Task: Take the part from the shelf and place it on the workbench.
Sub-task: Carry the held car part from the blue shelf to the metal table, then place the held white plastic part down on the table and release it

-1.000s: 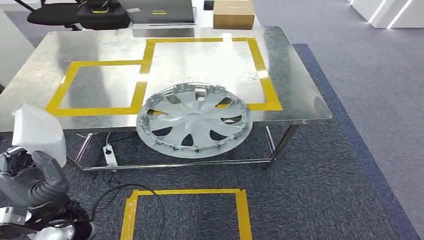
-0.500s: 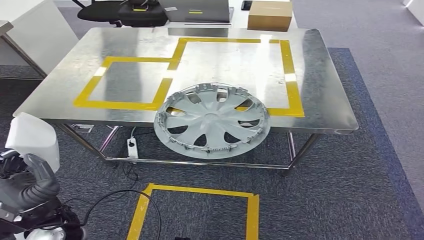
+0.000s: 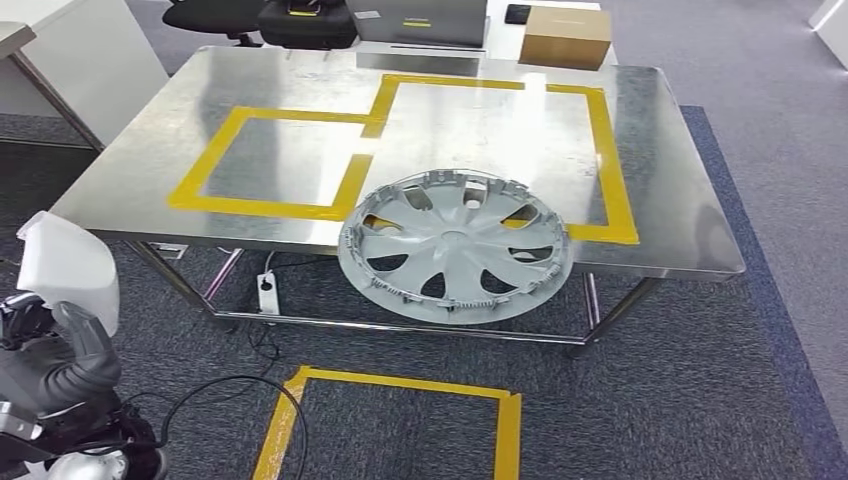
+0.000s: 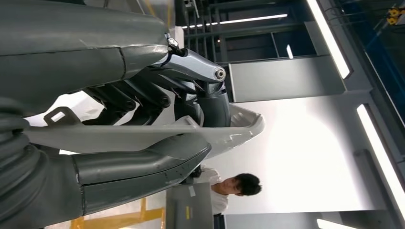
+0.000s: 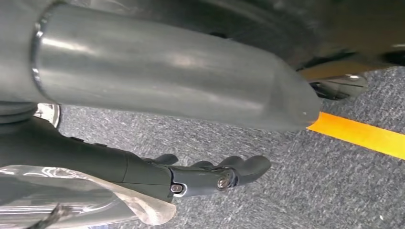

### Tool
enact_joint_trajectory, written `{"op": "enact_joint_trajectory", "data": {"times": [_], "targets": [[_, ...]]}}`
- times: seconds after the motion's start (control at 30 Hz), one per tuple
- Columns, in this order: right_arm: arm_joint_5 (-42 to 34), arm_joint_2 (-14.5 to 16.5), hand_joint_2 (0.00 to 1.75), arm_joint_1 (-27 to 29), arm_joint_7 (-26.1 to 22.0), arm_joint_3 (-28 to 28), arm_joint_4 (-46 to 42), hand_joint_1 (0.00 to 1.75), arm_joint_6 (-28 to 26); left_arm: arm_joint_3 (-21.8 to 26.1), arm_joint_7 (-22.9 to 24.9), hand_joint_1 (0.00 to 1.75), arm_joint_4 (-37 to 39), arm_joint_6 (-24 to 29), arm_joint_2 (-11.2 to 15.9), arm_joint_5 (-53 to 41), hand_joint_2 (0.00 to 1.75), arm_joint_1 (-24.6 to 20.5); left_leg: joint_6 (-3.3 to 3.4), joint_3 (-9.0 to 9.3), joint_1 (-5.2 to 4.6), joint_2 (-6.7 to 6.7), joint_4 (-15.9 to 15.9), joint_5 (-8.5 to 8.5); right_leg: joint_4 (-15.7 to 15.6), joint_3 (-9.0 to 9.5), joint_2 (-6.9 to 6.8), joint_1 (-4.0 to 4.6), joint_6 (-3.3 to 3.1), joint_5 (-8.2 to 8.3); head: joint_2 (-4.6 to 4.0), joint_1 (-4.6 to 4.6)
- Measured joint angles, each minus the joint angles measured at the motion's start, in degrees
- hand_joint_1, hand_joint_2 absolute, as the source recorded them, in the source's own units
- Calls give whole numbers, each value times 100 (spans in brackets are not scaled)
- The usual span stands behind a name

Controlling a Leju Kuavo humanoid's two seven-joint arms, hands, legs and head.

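Note:
My left hand is low at the left, and a white part stands up out of its grip. In the left wrist view the thumb and dark fingers clamp the flat pale part from both sides. The steel workbench lies ahead, marked with yellow tape rectangles. My right hand hangs over the carpet with its fingers stretched out and nothing in them.
A grey wheel cover lies at the workbench's front edge, partly past it. A cardboard box and office chairs stand behind the bench. A yellow tape square and cables are on the carpet. A person stands behind.
The camera has moved, so the whole scene has shifted right and slightly down in the picture. My left hand keeps its hold on the white part.

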Motion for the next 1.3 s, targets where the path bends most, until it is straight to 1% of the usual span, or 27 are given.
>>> {"op": "enact_joint_trajectory", "data": {"times": [0.03, 0.1, 0.17, 0.27, 0.33, 0.37, 0.43, 0.47, 0.5, 0.53, 0.6, 0.63, 0.67, 0.7, 0.8, 0.83, 0.87, 0.9, 0.97, 1.0, 1.03, 1.07, 1.1, 1.13, 1.17, 1.2, 1.3], "targets": [[5, 0, 0, 4, 1, -1, 0, 0, 0, -1, 1, 175, 0, -9, 0, -7, 175, 0, 0, 16, -4, -4, 1, -13, -129, 26, 0, 1, -7, 156, 0, 1], [12, -1, 0, 1, 1, -2, 0, 0, 0, -3, 4, 175, -1, -17, 0, -30, 175, 0, -28, 62, -8, -12, 5, -48, -866, 334, 0, 6, -46, 587, 0, 1], [12, -2, 0, -10, -8, -1, 0, 0, 0, -3, 10, 175, -2, -18, 1, -50, 175, -4, -85, 79, -26, -13, 27, -86, -1476, 639, 5, 22, -94, 783, 0, -5], [16, -3, 0, 0, -16, -2, 0, 0, 1, -7, 25, 175, -2, -30, 2, -66, 175, -9, -171, 81, -27, -11, 30, -106, -1610, 727, 10, 35, -162, 771, 1, -9], [16, -3, 0, 6, -31, -7, 0, 0, -2, -11, 32, 175, -2, -36, 2, -89, 175, -18, -236, 31, -13, -7, 188, -210, -1643, 770, 3, 16, -222, 773, 1, -22], [16, -2, 0, 1, -39, -9, 0, 0, -2, -14, 36, 175, -2, -37, 2, -99, 175, -24, -269, -71, -4, -5, 423, -336, -1659, 798, -2, 3, -254, 768, 1, -31], [21, -2, 0, -3, -46, -13, 0, 0, 1, -22, 51, 175, -2, -39, -2, -114, 175, -22, -320, -442, 14, -3, 1177, -656, -1659, 838, -11, 4, -297, 731, 0, -38], [24, -2, 0, 0, -44, -15, 0, 0, 2, -25, 60, 175, -2, -44, -3, -120, 175, -16, -337, -622, 22, -3, 1502, -743, -1659, 860, -13, 5, -305, 710, 0, -37], [28, -2, 0, 5, -41, -19, 0, 0, 2, -27, 69, 175, -2, -48, -4, -127, 175, -11, -347, -731, 29, -2, 1663, -725, -1658, 887, -13, 6, -305, 687, 0, -37], [28, -2, 0, 9, -38, -23, 0, 0, 3, -27, 73, 175, -2, -52, -4, -135, 175, -9, -348, -734, 35, -2, 1599, -588, -1657, 922, -9, 5, -297, 662, 0, -39], [28, -2, 0, 14, -30, -30, 0, 0, 7, -28, 78, 175, -2, -56, -4, -150, 175, -10, -330, -479, 46, 2, 939, -126, -1658, 1009, -3, 4, -270, 600, 0, -37], [30, -2, 0, 10, -21, -33, 0, 0, 10, -30, 83, 175, -1, -60, -4, -155, 175, -11, -313, -323, 38, 6, 590, 27, -1655, 1039, 0, 13, -241, 562, 0, -38], [33, -2, 0, 6, -9, -34, 0, 0, 13, -32, 89, 175, -1, -66, -5, -161, 175, -15, -283, -205, 27, 10, 329, 88, -1653, 1053, 0, 20, -206, 531, 0, -37], [35, -2, 0, 2, 1, -36, 0, 0, 16, -34, 97, 175, -1, -75, -5, -166, 175, -14, -249, -144, 13, 12, 193, 71, -1656, 1042, -4, 26, -168, 506, 0, -34], [43, -2, 0, -4, 12, -38, 0, 0, 17, -38, 111, 175, -4, -105, -4, -177, 175, 5, -121, -75, 0, -1, 99, -50, -1677, 1056, -28, 20, -54, 436, 1, -24], [45, -2, 0, -9, 13, -38, 0, 0, 17, -38, 111, 175, -5, -110, -4, -178, 175, 9, -78, -29, 7, -3, 71, -75, -1587, 1034, -32, 17, -24, 387, 1, -14], [48, -2, 0, -14, 13, -40, 0, 0, 17, -39, 112, 175, -6, -114, -5, -179, 175, 11, -42, 20, 16, -3, 44, -90, -1375, 933, -33, 16, -3, 301, 1, -1], [50, -2, 0, -15, 13, -42, 0, 0, 17, -41, 114, 175, -6, -116, -8, -179, 175, 14, -13, 61, 16, 2, 33, -115, -1028, 728, -31, 14, 9, 171, 0, 14], [52, -2, 0, -3, 11, -47, 0, 0, 16, -45, 116, 175, -6, -117, -11, -181, 175, 27, 23, 133, 4, 6, 32, -189, -217, 176, -30, 17, 22, -81, 0, 28], [53, -2, 0, 12, 9, -49, 0, 0, 16, -45, 118, 175, -6, -117, -14, -182, 175, 37, 29, 187, -2, 3, 33, -237, 25, -40, -29, 18, 20, -76, 0, 27], [53, -2, 0, 27, 7, -51, 0, 0, 15, -46, 120, 175, -5, -117, -15, -183, 175, 45, 29, 260, -6, -3, 33, -294, 35, -143, -29, 20, 12, 74, 0, 28], [55, -2, 0, 38, 4, -51, 0, 0, 15, -46, 122, 175, -5, -117, -18, -184, 175, 51, 22, 351, -8, -8, 33, -359, -185, -131, -29, 22, -3, 341, 0, 29], [58, -2, 0, 47, 0, -52, 0, 0, 15, -46, 126, 175, -5, -117, -21, -185, 175, 55, 11, 452, -9, -10, 32, -434, -573, -35, -29, 27, -27, 663, 0, 29], [61, -2, 0, 52, -4, -52, 0, 0, 15, -46, 128, 175, -5, -117, -25, -186, 175, 56, -9, 533, -15, -10, 28, -508, -917, 92, -28, 40, -52, 883, -1, 29], [64, -2, 0, 54, -8, -52, 0, 0, 13, -46, 130, 175, -5, -117, -28, -188, 175, 54, -37, 589, -20, -13, 26, -573, -1207, 226, -27, 53, -82, 990, -1, 28], [67, -2, 0, 54, -13, -52, 0, 0, 12, -46, 132, 175, -4, -116, -32, -190, 175, 54, -67, 621, -22, -14, 16, -621, -1358, 315, -26, 68, -112, 997, -1, 26], [75, -2, 0, 58, -14, -53, 0, 0, 9, -49, 139, 175, -6, -118, -42, -197, 175, 60, -155, 709, -18, -15, -50, -695, -1445, 450, -22, 69, -209, 865, 1, 14]]}}
